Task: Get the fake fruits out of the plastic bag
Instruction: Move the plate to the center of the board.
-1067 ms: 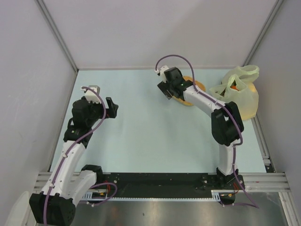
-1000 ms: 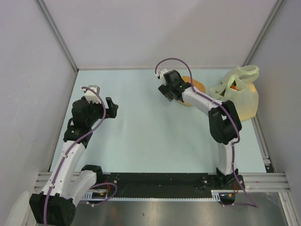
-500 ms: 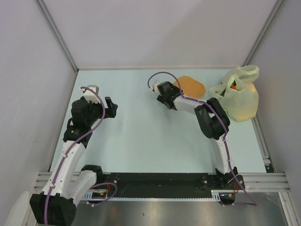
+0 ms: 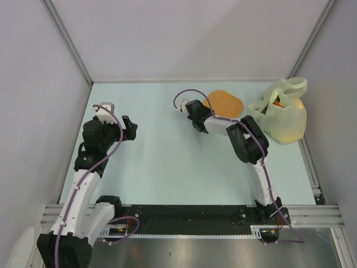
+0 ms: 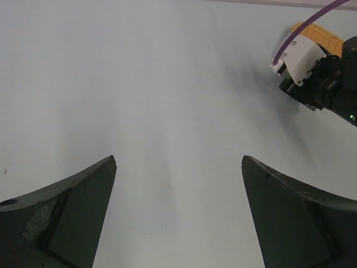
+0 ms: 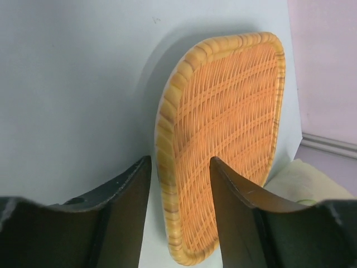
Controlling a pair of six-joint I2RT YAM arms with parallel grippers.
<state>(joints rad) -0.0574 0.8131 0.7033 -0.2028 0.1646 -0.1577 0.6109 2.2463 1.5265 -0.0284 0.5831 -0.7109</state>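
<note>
Right wrist view showed us the right pincer (image 6: 179, 162) parted and gripping nothing, its jaws framing the near rim of the woven mat (image 6: 228, 111), which lay flat on the desk (image 6: 67, 84). Our worry was that closing from there would pinch the mat rather than the plastic bag (image 4: 283, 114), which sat well apart at the desk's far right corner with the fake fruits (image 4: 277, 103) inside, only a glimpse of orange showing at its mouth. We judged the thin film could slide or lift whole if grabbed by one arm alone. The left pincer (image 5: 178, 162) hung released over bare desk, too distant to pin the bag.
</note>
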